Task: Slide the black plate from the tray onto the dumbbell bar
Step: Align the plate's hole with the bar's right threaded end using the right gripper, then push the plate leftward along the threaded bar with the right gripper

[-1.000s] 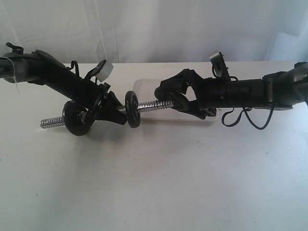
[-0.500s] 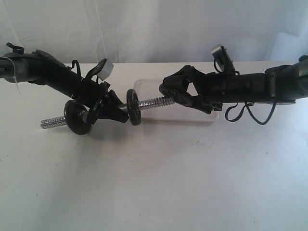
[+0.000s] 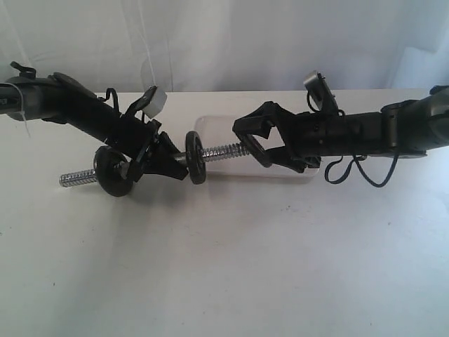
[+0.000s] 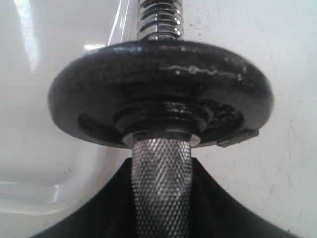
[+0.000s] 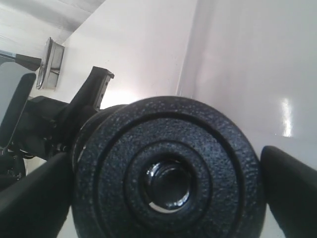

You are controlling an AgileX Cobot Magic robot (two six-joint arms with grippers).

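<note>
Left gripper (image 3: pixel 158 160): you clamp the chrome threaded dumbbell bar (image 3: pixel 224 150). Right gripper (image 3: pixel 248 140): you pinch the round black plate (image 5: pixel 210 163).

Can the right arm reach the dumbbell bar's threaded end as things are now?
Likely yes: the right gripper holds the black plate right at that end of the dumbbell bar, and bare thread lies open before the next plate.
</note>
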